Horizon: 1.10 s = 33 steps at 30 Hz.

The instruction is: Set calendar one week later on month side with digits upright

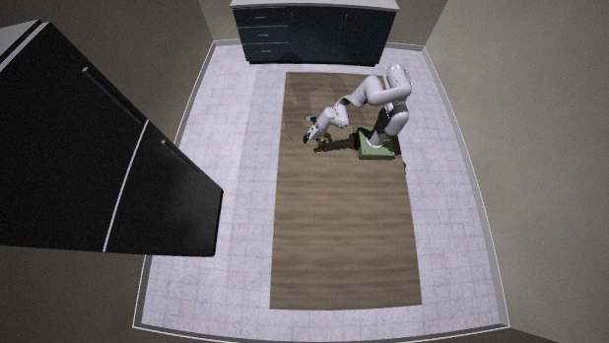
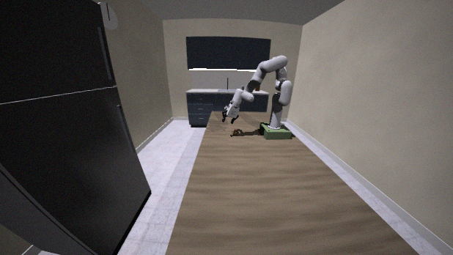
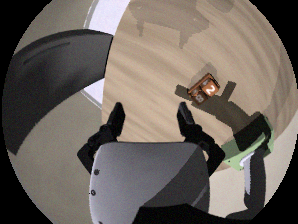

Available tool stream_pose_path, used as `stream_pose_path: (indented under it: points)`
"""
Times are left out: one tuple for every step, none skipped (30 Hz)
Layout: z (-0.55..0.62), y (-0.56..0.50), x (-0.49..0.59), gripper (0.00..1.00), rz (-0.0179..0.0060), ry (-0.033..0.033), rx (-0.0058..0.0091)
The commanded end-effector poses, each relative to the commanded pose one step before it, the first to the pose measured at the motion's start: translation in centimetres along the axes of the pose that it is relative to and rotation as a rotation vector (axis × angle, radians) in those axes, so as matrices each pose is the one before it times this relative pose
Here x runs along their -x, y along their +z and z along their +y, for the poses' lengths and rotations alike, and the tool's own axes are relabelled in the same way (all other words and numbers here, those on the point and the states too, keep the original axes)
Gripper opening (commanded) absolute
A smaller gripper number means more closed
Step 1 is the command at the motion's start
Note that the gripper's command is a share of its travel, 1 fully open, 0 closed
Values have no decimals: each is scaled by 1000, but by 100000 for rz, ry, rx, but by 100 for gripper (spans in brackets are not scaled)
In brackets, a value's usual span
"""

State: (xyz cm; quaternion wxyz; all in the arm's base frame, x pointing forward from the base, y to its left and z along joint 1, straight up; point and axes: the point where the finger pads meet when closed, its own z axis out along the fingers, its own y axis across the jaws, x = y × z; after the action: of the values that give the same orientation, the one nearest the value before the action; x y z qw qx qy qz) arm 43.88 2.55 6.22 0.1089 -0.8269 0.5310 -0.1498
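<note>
The small orange-brown calendar (image 2: 236,134) is on the table. In the wrist view its tray (image 3: 197,83) holds two cubes side by side. One orange cube (image 3: 210,89) shows a white 2, seen tilted. The darker, shaded cube (image 3: 199,97) seems to show an 8, but this is not certain. The month's name cannot be read, and I cannot tell whether the cubes stand fully flat. My gripper (image 1: 306,140) (image 2: 228,122) (image 3: 150,108) is wide open and empty, in the air above the table, to the left of the calendar in the top and exterior views.
The arm's green base (image 1: 376,152) (image 2: 277,134) (image 3: 232,156) stands on the wooden table (image 1: 345,222) (image 2: 264,183) to the right of the calendar. The arm's shadow falls between base and calendar. The table's left edge is near the gripper. A black fridge (image 1: 168,197) (image 2: 66,132) stands beyond that edge.
</note>
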Motion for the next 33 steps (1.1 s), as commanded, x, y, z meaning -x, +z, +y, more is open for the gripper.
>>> stream_pose_path:
  points:
    - [1762,-665,-539,100,-2111,14263,9329]
    - [364,-103,-115,100,-253,2599,1551]
    - [0,0,0,100,0,0,0]
    - [0,0,0,100,0,0,0]
    - [166,-47,-55,100,-106,1182,706]
    - [972,-294,-311,100,-509,6836,4093]
    - [450,-134,-163,100,-173,3144,1885]
    - [240,-71,-92,100,-77,1671,1002]
    - [212,-63,-83,100,-59,1475,885]
    - [503,-152,-197,100,-106,3471,2083]
    - [324,-97,-134,100,-43,2226,1336]
    - [452,-137,-191,100,-29,3090,1854]
    - [291,-87,-128,100,1,1981,1188]
    - [459,-139,-206,100,31,3109,1864]
    - [194,-58,-91,100,24,1313,786]
    - [560,-170,-264,100,105,3763,2252]
    - [399,-120,-197,100,107,2671,1596]
    - [65,-19,-34,100,20,437,261]
    - [371,-111,-190,100,127,2473,1476]
    - [0,0,0,100,0,0,0]
    - [0,0,0,100,0,0,0]
    - [281,-83,-149,100,112,1873,1116]
    - [199,-59,-108,100,87,1325,788]
    - [127,-37,-70,100,59,847,503]
    - [69,-20,-38,100,33,457,272]
    - [27,-8,-15,100,13,177,105]
    - [4,-1,-2,100,2,26,16]
    - [0,0,0,100,0,0,0]
    - [0,0,0,100,0,0,0]
    - [0,0,0,100,0,0,0]
    - [0,0,0,100,0,0,0]
    - [0,0,0,100,0,0,0]
    - [0,0,0,100,0,0,0]
